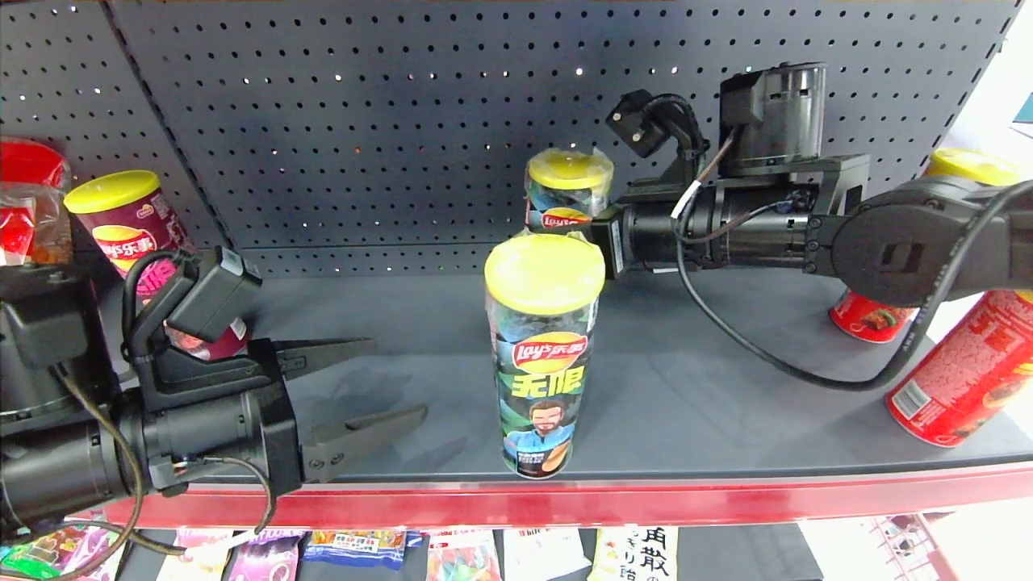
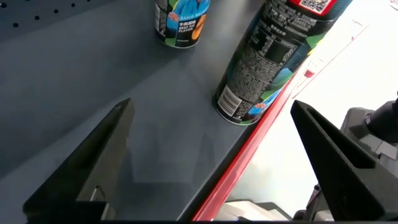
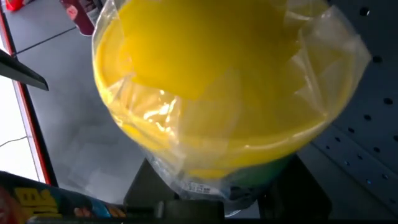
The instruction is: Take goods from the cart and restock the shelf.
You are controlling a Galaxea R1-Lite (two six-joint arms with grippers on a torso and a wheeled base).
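Two cans stand upright on the shelf [image 1: 726, 379]. The right gripper [image 1: 585, 226] is clamped on the rear can [image 1: 567, 181], directly behind the front can [image 1: 542, 363]. The left gripper [image 1: 399, 378], fingers apart and holding nothing, lies left of the front can, farther from the rear can.

A chip can [image 3: 249, 177] with a yellow lid [image 3: 211, 81] under crinkled clear wrap sits close up, with the dark fingers of the end effector [image 3: 227, 202] on either side of its body. Beneath it lies the grey shelf [image 3: 74, 93] with its red front edge [image 3: 28, 118]. A perforated back panel [image 3: 373, 137] stands just behind.
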